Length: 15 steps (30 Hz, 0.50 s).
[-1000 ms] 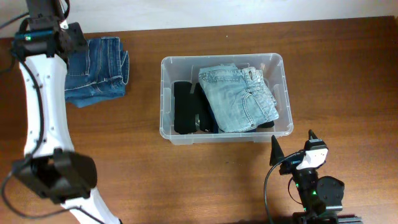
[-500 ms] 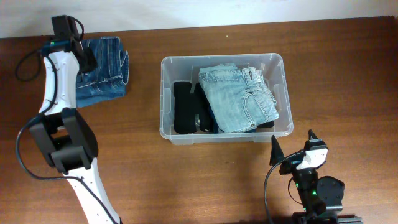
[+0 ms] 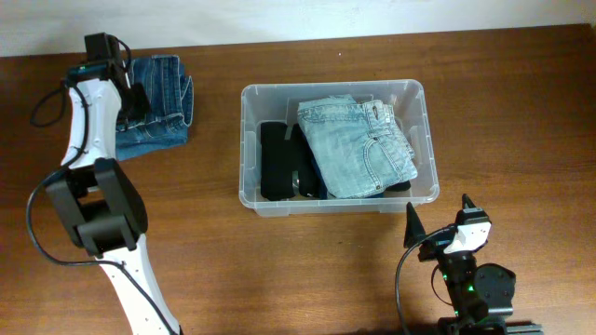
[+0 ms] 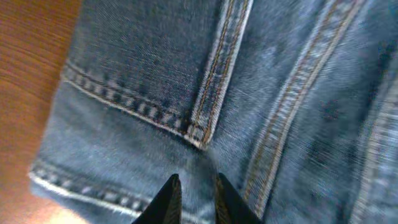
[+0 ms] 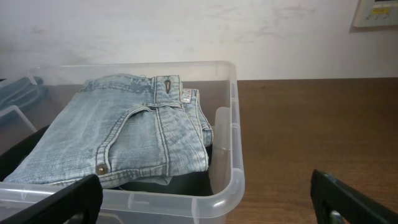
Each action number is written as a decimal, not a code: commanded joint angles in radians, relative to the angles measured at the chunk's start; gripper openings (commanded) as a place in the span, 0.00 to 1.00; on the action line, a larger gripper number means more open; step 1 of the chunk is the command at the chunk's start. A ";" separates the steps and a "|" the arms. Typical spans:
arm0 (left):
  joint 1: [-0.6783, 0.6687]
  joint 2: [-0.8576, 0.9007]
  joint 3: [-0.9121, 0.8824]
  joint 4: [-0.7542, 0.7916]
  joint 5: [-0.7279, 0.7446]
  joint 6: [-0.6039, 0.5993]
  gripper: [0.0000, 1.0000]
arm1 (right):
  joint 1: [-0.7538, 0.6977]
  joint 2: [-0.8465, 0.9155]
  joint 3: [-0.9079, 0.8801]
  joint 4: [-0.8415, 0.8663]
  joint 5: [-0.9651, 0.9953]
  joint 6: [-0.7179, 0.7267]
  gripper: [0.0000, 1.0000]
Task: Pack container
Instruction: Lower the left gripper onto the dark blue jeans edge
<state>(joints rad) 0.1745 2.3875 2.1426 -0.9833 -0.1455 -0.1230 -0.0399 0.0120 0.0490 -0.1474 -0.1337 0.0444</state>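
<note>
Denim in dark blue, the folded jeans [image 3: 163, 98] lie at the overhead view's upper left, with the left gripper [image 4: 193, 198] closing on their fabric. The container [image 3: 246, 158] sits mid-frame, holding light jeans [image 3: 358, 149] and a black garment [image 3: 275, 166]. At lower right, the right gripper [image 3: 438, 221] stands released.

the container [image 3: 247, 140] sat on the table [image 3: 279, 270], toward its far side. inside it, a pair of jeans [image 3: 358, 149] lay at the right, partly over a folded garment [image 3: 277, 163] at the left. well left of the container, a second pair of jeans [image 3: 163, 102] lay on the table, with the left gripper [image 3: 133, 100] down on it. the right gripper [image 3: 438, 207] stood just before the container's front right corner.
</note>
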 commanded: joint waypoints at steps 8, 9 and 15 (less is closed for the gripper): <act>0.016 0.081 -0.017 -0.092 0.024 0.005 0.14 | -0.008 -0.008 -0.007 0.001 -0.013 -0.008 0.98; 0.016 0.081 -0.017 -0.113 0.038 0.005 0.12 | -0.008 -0.008 -0.007 0.001 -0.013 -0.007 0.98; 0.015 0.081 -0.017 -0.218 0.224 0.005 0.04 | -0.008 -0.008 -0.007 0.001 -0.013 -0.008 0.98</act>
<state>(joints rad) 0.1837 2.4344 2.1460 -1.1358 -0.0822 -0.1230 -0.0399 0.0120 0.0490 -0.1478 -0.1337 0.0444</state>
